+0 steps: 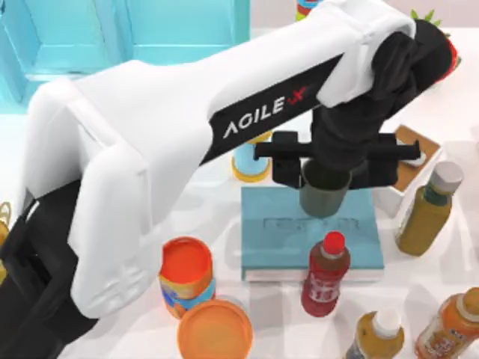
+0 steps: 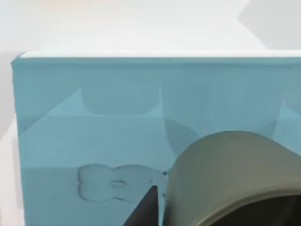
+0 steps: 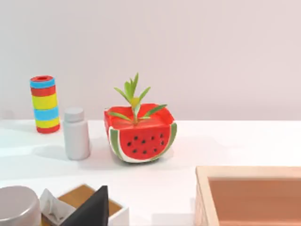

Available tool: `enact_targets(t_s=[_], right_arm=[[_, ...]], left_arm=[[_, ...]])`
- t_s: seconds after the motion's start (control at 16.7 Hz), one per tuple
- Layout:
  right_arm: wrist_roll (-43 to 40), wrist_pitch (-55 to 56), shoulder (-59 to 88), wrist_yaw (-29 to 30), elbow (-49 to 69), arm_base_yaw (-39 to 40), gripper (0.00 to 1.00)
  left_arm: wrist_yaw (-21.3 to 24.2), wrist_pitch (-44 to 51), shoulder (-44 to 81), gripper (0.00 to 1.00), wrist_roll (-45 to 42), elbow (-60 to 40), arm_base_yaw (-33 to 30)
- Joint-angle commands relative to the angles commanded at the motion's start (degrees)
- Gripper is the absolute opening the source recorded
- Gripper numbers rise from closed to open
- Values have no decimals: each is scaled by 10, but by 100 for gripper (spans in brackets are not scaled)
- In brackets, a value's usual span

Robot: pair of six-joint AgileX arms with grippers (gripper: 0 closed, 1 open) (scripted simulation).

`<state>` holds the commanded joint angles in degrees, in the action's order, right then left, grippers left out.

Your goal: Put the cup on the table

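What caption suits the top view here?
Left gripper holds the cup above the teal book, among bottles on the white table.

Between the black fingers of the left pincer (image 1: 325, 166) sits the dark grey-green cup (image 1: 324, 191), over a teal-blue book (image 1: 284, 232) on the glossy white tabletop (image 1: 224, 217), with a red-capped red bottle (image 1: 325, 273) just in front.

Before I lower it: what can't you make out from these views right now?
- Small dark grey-green cup: base hidden in top view by its own rim; in left wrist view its base is cut off by the picture's edge.
- Left gripper: finger contact hidden by wrist.
- Teal-blue rectangular book: far edge under the arm.
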<state>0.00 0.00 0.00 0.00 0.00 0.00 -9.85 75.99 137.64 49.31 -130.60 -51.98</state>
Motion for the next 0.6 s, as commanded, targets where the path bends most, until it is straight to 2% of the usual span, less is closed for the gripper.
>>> enact_targets(t_s=[0.3, 0.6], right_arm=[[0, 0, 0, 0, 0, 0, 100], [0, 0, 0, 0, 0, 0, 100]], left_arm=[[8, 42, 8, 0, 7, -80, -21], [9, 65, 27, 0, 20, -89, -19]])
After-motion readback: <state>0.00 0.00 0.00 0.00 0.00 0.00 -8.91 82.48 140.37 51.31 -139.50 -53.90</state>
